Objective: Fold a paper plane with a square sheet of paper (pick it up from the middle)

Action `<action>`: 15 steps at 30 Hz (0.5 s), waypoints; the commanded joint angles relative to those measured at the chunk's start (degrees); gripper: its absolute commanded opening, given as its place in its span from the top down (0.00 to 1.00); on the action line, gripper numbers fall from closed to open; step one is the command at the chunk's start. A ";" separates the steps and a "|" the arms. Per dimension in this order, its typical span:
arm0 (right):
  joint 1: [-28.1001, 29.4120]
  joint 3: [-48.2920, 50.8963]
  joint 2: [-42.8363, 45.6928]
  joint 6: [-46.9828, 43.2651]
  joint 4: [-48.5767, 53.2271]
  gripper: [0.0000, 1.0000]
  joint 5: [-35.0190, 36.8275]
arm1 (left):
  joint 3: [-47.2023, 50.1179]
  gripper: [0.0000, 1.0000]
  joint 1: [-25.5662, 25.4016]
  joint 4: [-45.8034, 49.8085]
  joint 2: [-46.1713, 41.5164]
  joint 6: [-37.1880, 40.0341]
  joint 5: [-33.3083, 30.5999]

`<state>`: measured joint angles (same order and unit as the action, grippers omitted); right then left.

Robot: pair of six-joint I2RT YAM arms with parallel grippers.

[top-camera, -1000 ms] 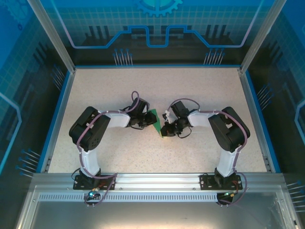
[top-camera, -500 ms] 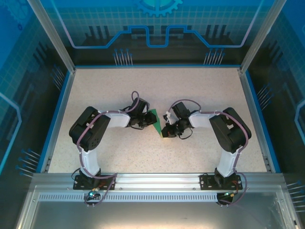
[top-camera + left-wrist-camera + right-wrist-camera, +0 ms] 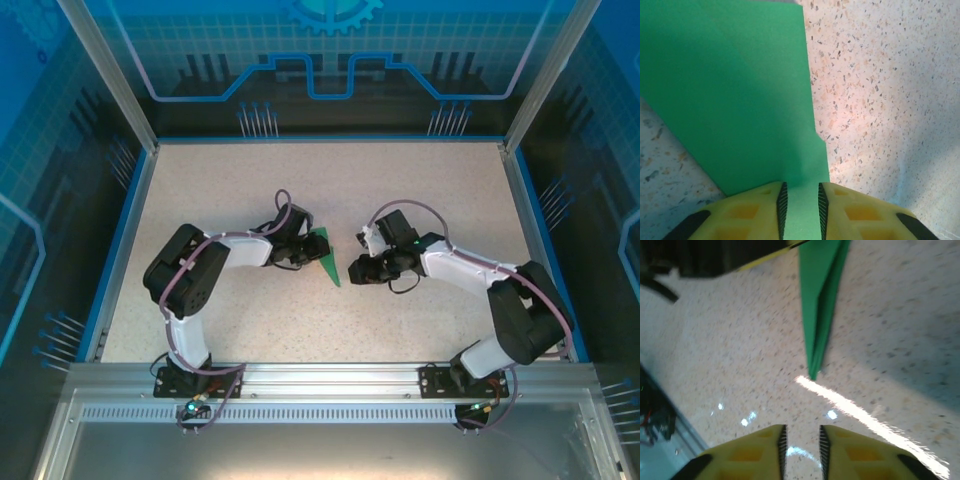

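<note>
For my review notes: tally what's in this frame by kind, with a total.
paper plane, green, folded: 1
Grippers: 2 (left gripper, right gripper)
Total: 3

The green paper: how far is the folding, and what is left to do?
Done: the paper plane is already a narrow pointed dart with layered folds. In hand: the left gripper straddles its wide end, pads apart; the right gripper is open, short of the tip. Left: probably only releasing it.
</note>
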<state>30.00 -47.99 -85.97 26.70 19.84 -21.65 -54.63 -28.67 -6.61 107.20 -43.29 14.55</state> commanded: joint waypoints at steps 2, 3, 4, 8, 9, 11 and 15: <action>0.22 -0.69 2.30 4.35 -1.25 0.59 12.02 | 0.14 0.61 0.18 1.76 -6.47 0.17 -0.30; 0.12 -0.55 2.86 5.62 -1.55 0.53 14.11 | 0.01 0.58 0.02 2.50 -7.95 0.00 -0.67; -0.11 -0.40 3.19 6.58 -1.84 0.50 15.58 | -0.03 0.55 -0.25 3.32 -9.01 -0.11 -1.24; -2.08 0.60 3.27 9.25 -4.11 0.40 17.37 | -2.31 0.44 -1.87 12.80 -11.90 0.10 -7.91; -2.54 0.82 3.07 9.81 -4.44 0.37 17.91 | -3.31 0.42 -2.59 15.68 -12.01 0.58 -10.41; -3.32 1.37 2.75 10.53 -5.26 0.31 18.62 | -4.74 0.38 -3.83 19.42 -11.80 0.92 -14.53; -3.67 2.19 2.15 10.83 -7.40 0.19 18.59 | -8.62 0.36 -6.05 26.29 -9.53 -0.34 -19.46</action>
<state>26.98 -46.92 -83.59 36.03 14.63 -4.67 -60.07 -33.36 10.37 96.05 -43.46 1.72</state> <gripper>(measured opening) 0.800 0.639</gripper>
